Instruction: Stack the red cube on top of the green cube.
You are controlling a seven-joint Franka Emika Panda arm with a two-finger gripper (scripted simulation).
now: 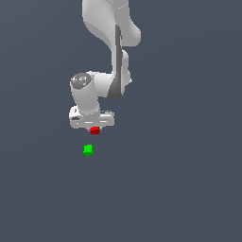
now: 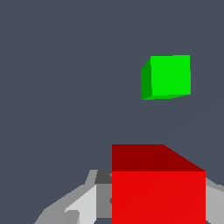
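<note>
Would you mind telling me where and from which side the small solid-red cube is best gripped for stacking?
Grip the small solid-red cube on two opposite vertical faces, coming from straight above, as the white end effector appears to do now. Its flat parallel sides suit the fingers, and this leaves the underside free to land on the small bright-green cube.

The red cube is being held directly under the gripper, between its fingers, as is being shown in the wrist view, where the cube is sitting against the finger parts on either side. The green cube is lying on the floor, apart from the held cube, lower in the exterior view and slightly toward the exterior view's left. Nothing is resting on the green cube.
</note>
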